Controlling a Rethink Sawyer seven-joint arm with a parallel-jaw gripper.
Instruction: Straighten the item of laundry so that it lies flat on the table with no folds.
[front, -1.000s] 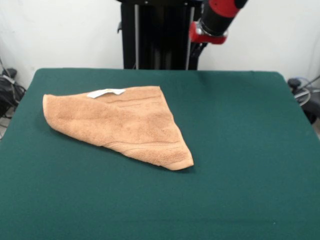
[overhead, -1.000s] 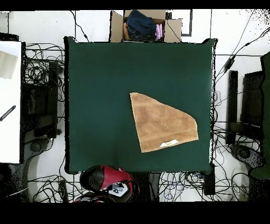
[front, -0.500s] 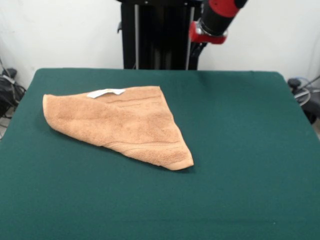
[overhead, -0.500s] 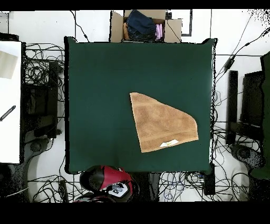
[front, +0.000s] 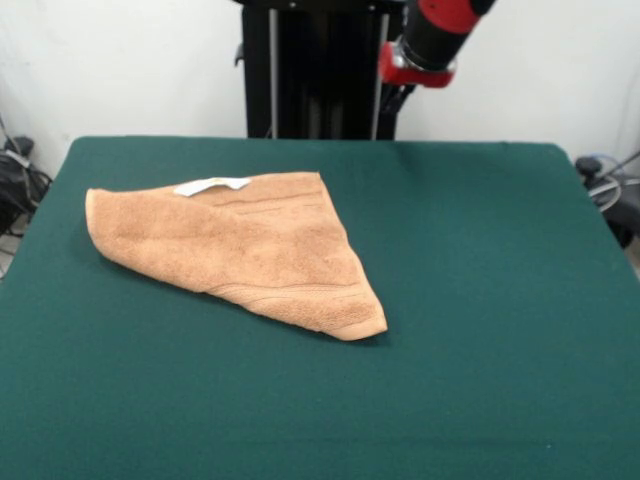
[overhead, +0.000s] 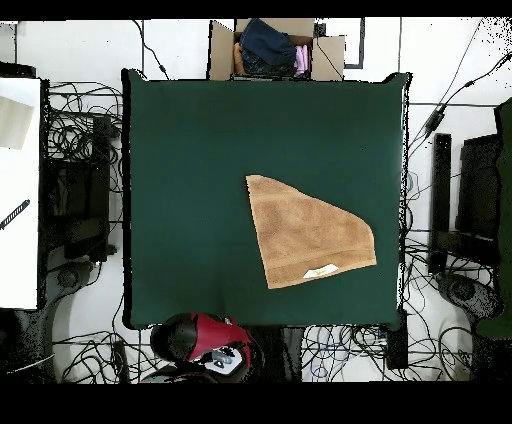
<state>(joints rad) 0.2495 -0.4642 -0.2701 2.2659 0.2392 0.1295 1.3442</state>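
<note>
Front view gave me only a red and black piece of the arm (front: 432, 38) at the top edge, right of centre, drawn back above the table's far side and clear of the cloth top. From overhead I saw the red arm housing (overhead: 205, 340) bunched up just off the table's edge by the base. I could not make out the gripper itself in either view, so I cannot say how its fingers stood.

I counted one towel (front: 240, 245) and one table (front: 480, 300). The towel was a single light orange-tan piece, folded over on itself into a rough triangle. Its one white label (front: 211, 185) lay on the far edge, toward the left. A hemmed band ran along the near-right edge down to the pointed corner closest to the camera. It rested on the left half of the table in the front view, nearer the far side than the near side.

The towel lay well apart from the arm, down and to the left of it in the front view, with nothing touching it.
</note>
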